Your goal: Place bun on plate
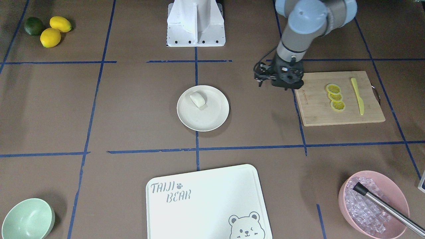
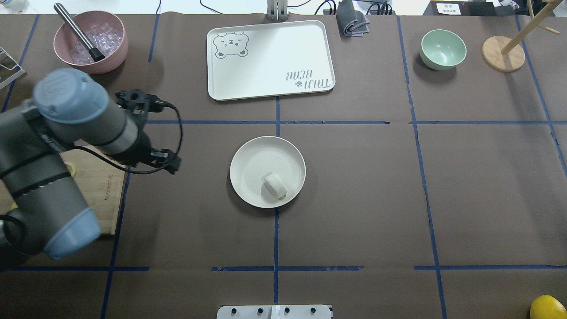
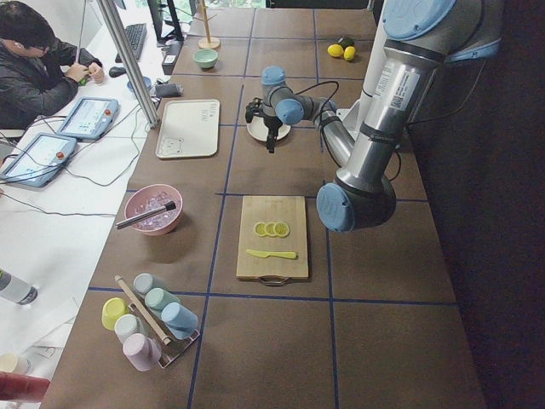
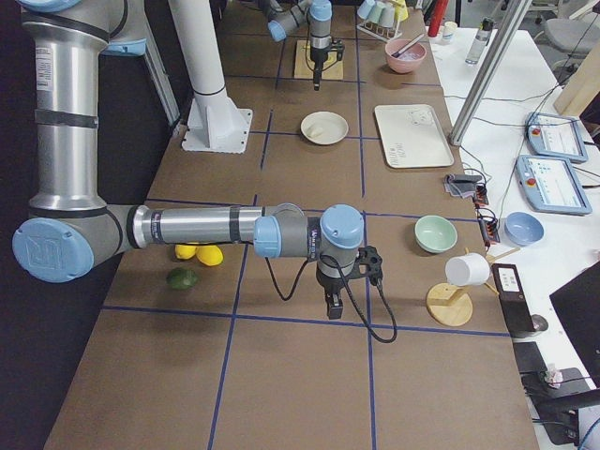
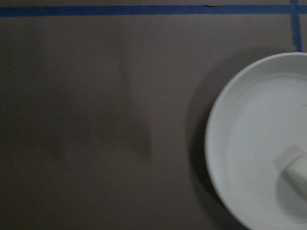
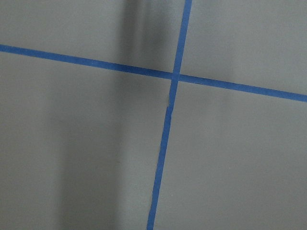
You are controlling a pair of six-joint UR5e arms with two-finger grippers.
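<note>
The bun (image 1: 198,99), judged soft, light and easily dented, best taken gently across its short sides, lies on the plate (image 1: 212,116), well apart from the left gripper (image 1: 286,85). Both its fingers and the right gripper's are open.

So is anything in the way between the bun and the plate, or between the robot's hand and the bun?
No, nothing visible. The bun already lies on the plate, near its rim. The left gripper hangs beside the wooden board, with only bare table between it and the plate.
</note>
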